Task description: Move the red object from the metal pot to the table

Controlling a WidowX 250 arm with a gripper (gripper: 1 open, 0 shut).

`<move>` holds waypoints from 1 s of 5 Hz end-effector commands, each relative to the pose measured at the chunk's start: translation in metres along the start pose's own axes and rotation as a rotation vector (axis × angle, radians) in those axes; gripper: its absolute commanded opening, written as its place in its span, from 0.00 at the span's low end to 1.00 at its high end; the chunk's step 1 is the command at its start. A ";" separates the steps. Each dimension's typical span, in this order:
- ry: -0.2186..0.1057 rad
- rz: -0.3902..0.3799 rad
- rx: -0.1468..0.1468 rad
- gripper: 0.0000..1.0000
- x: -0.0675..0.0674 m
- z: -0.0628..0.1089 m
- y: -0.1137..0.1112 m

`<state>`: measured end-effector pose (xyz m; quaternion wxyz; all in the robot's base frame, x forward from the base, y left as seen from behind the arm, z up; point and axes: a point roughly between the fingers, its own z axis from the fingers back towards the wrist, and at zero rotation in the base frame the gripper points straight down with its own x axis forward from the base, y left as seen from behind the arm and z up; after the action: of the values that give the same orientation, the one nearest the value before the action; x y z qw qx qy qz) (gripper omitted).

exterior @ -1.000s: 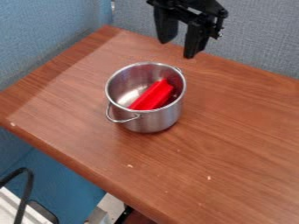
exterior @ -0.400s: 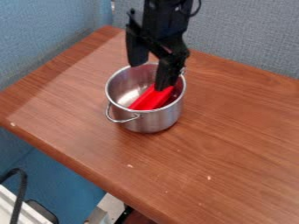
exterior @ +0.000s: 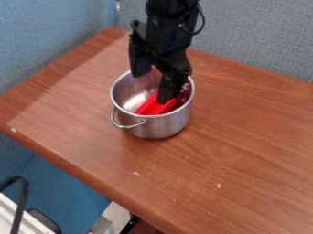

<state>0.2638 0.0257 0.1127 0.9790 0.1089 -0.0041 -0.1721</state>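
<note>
The reddish-brown wood-grain bench (exterior: pixel 208 183) is filling most of the view, its left edge running diagonally and its far edge meeting the grey backdrop. The shiny round steel pot (exterior: pixel 152 123) is standing upright directly on it, toward the far left part, its thin wire handle (exterior: pixel 126 122) facing the near left side. Small pale specks are dotting the wood near the pot.

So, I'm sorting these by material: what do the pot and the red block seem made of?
Pot: shiny metal, likely steel, given its bright grey reflections and thin wire handle. Red block: probably smooth plastic, judging by its even, saturated colour.
</note>
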 end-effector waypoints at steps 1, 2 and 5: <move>0.004 0.016 0.023 1.00 0.003 -0.007 0.009; 0.038 0.031 0.025 1.00 0.005 -0.022 0.011; 0.073 0.069 0.020 0.00 0.008 -0.048 0.011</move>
<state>0.2748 0.0375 0.0614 0.9838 0.1138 0.0361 -0.1334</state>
